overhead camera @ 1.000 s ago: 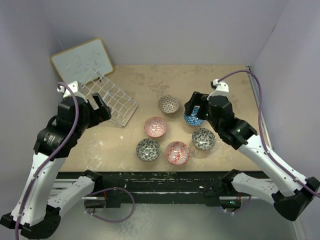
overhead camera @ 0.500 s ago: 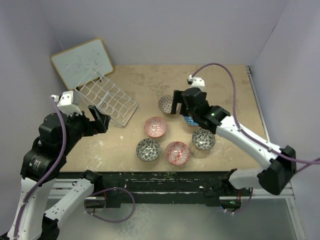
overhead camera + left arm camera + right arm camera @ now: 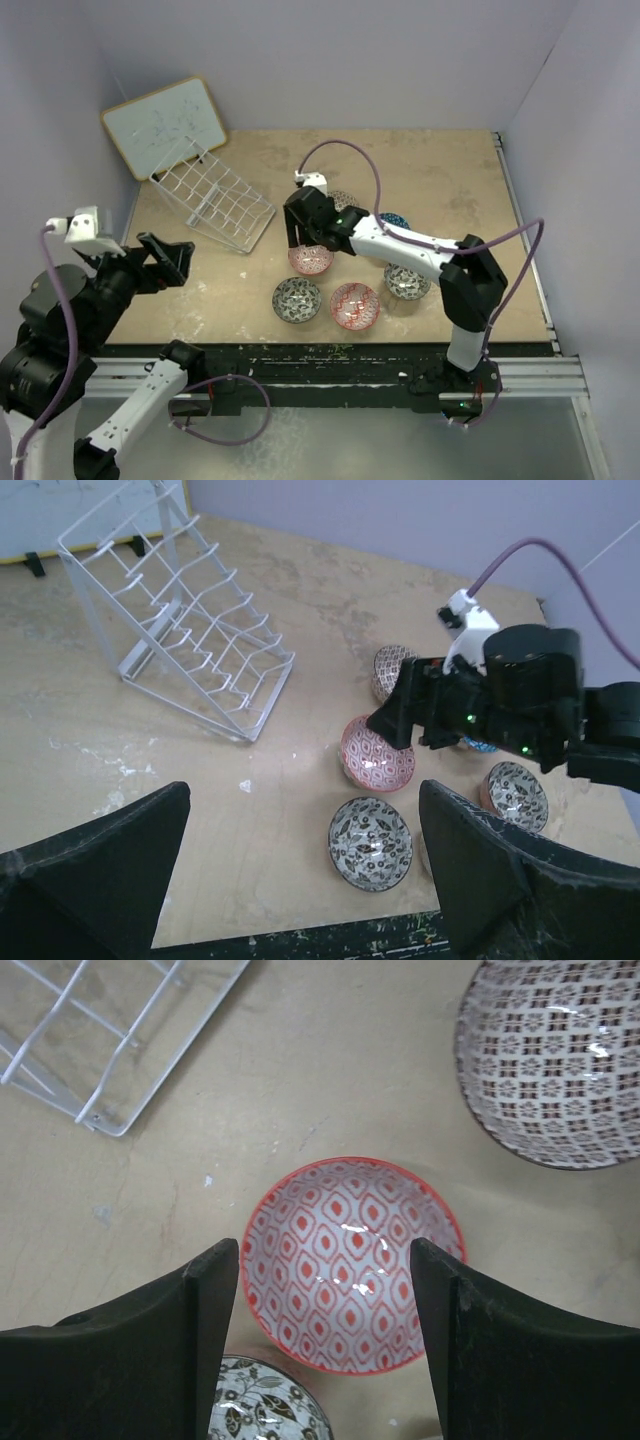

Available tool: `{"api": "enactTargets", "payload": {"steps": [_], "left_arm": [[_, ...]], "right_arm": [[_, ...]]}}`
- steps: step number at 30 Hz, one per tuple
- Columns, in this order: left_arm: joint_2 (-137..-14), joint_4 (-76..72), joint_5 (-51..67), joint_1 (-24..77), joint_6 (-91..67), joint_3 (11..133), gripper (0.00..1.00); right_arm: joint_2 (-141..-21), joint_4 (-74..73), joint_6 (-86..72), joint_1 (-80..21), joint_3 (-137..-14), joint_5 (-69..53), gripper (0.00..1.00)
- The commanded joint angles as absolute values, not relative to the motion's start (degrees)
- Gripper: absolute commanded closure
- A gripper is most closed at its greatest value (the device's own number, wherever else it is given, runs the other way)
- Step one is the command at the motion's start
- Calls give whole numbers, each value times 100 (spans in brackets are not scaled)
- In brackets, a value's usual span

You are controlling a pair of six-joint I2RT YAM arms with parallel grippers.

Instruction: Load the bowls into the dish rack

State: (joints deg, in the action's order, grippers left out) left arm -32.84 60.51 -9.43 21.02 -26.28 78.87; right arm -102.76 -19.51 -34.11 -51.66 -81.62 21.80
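Observation:
The white wire dish rack [image 3: 215, 200] stands at the back left, with no bowl in it; it also shows in the left wrist view [image 3: 180, 630]. Six bowls sit on the table: a red-pink one [image 3: 311, 260], a grey floral one [image 3: 297, 298], a second red one [image 3: 354, 305], a grey one [image 3: 407, 278], a checked one [image 3: 346, 200] and a blue one [image 3: 394, 221], the last two partly hidden by the right arm. My right gripper [image 3: 325, 1250] is open, its jaws straddling the red-pink bowl [image 3: 350, 1265] from above. My left gripper [image 3: 165, 260] is open and empty, raised left of the bowls.
A whiteboard with a wooden frame [image 3: 165, 125] leans behind the rack. The right arm [image 3: 400, 245] stretches across the bowl group. The checked bowl [image 3: 560, 1060] and the floral bowl [image 3: 265, 1405] lie close to the red-pink one. The table's front edge is just beyond the floral bowl [image 3: 371, 843].
My right gripper has swung left from the blue bowl to over the red-pink bowl. My left arm has pulled back and up, away from the rack.

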Motion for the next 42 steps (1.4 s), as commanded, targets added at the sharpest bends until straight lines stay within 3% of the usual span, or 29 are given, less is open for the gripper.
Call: {"api": "enactTargets", "payload": {"steps": [1,15,25,34,39,42], "left_arm": [[-3064,6288,-1284,2067,-2530,8201,1],[-2877,6616,-1458,2070,-2494,8289,1],[-2857,6660,-1460,2068,-2493,8260,1],[-2788,6716,-1472,2066,-2543,8206,1],[-2798,6715,-1461,2072,-2546,8205,1],[-2788,6693,-1451,2071,-2557,8177,1]], "right_arm": [[-10598,-1993,-3561,-5421,-8705,2074,30],[-11831,-2803,-3838,-5862,-9580,2706,36],[-12106,-3013,-3975,-5862,-9828,2866,63],[-12339,-3003,-3989,-5862,-9884,2792,63],[-12309,-3095,-4077,-5862,-9870,2955,77],[-12309,-3168,-4116,-5862,-9868,3064,91]]}}
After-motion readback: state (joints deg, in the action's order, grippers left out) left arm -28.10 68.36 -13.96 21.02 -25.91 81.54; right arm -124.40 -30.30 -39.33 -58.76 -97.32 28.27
